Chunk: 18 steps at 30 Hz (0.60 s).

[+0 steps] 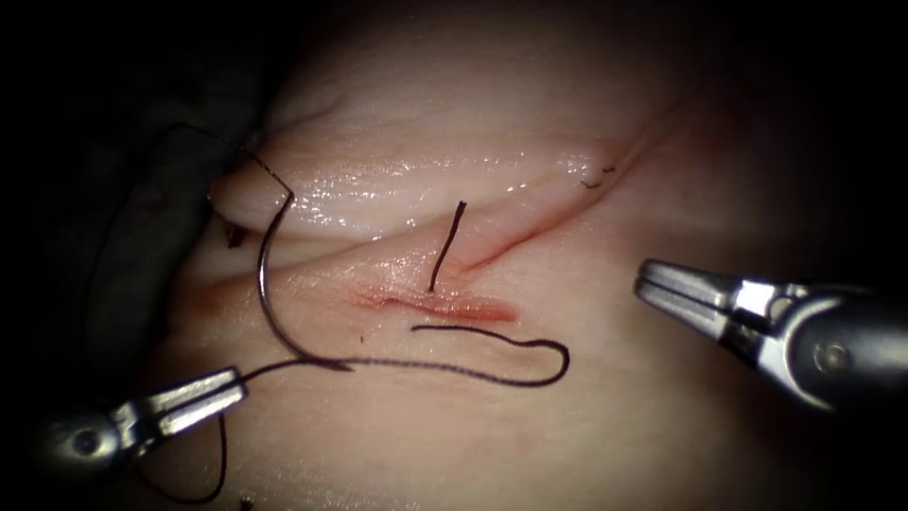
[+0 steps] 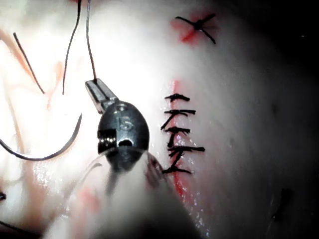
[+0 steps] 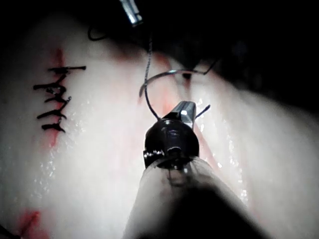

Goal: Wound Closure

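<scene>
We see the tissue (image 1: pixel 615 426) carrying everything: the needle (image 1: pixel 270 293) lies free at nine o'clock of the cut (image 1: pixel 445 305), thread (image 1: pixel 511 364) loops at six o'clock, a cut end of thread (image 1: pixel 447 246) stands at twelve.

In the endoscope view the light pools on the tissue (image 1: pixel 426 189) between the two tools, with wet glare on the fold beyond the left tool (image 1: pixel 222 386). Deep shadow closes in behind it and behind the right tool (image 1: pixel 653 284). In both wrist views the tissue beside the jaws is glaringly overlit and falls to black farther off.
</scene>
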Each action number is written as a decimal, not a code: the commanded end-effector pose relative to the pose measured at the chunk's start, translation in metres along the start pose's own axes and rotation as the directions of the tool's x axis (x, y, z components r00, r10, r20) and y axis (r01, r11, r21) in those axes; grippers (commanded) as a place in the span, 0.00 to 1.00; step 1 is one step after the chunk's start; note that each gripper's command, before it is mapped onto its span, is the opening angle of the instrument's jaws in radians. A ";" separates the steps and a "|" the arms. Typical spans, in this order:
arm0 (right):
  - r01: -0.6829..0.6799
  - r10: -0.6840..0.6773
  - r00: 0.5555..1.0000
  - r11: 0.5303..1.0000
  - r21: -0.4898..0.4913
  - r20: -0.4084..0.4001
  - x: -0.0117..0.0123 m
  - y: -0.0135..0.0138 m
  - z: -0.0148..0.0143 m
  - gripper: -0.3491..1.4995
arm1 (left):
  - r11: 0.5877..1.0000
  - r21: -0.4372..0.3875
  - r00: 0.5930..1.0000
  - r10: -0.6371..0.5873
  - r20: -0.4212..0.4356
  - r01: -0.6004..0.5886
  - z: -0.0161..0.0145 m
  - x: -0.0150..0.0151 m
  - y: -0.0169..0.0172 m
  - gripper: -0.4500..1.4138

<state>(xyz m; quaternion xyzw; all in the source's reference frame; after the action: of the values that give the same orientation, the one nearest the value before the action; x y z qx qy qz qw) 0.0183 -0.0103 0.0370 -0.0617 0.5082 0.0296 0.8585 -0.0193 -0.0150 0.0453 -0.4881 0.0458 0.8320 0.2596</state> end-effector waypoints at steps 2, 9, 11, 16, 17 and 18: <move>0.008 -0.007 1.000 0.998 0.055 -0.022 -0.0007 0.0005 0.0045 0.00 | 1.000 0.000 1.000 -0.007 0.005 0.007 0.0006 -0.0001 0.0005 0.00; 0.036 -0.023 0.997 0.986 0.162 -0.079 -0.0020 -0.0023 0.0109 0.00 | 0.997 0.067 0.999 -0.034 -0.024 0.036 0.0025 0.0023 -0.0007 0.00; 0.036 -0.020 0.996 0.984 0.177 -0.091 -0.0021 -0.0030 0.0118 0.00 | 0.989 0.145 0.999 -0.040 -0.012 0.041 0.0034 0.0030 -0.0010 0.00; 0.017 0.008 0.991 0.982 0.187 -0.136 -0.0021 -0.0043 0.0127 0.00 | 0.972 0.230 0.998 -0.055 0.029 0.047 0.0056 0.0031 -0.0011 0.00; 0.013 0.014 0.988 0.985 0.174 -0.152 -0.0021 -0.0044 0.0126 0.00 | 0.968 0.248 0.998 -0.056 0.038 0.045 0.0059 0.0029 -0.0011 0.00; 0.008 0.020 0.985 0.987 0.159 -0.169 -0.0020 -0.0044 0.0126 0.00 | 0.963 0.267 0.997 -0.057 0.048 0.042 0.0062 0.0025 -0.0012 0.00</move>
<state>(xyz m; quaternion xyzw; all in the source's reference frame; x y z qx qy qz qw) 0.0281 -0.0127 0.0445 0.0068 0.5838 -0.0130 0.8118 -0.0242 -0.0104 0.0466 -0.4237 0.1422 0.8249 0.3462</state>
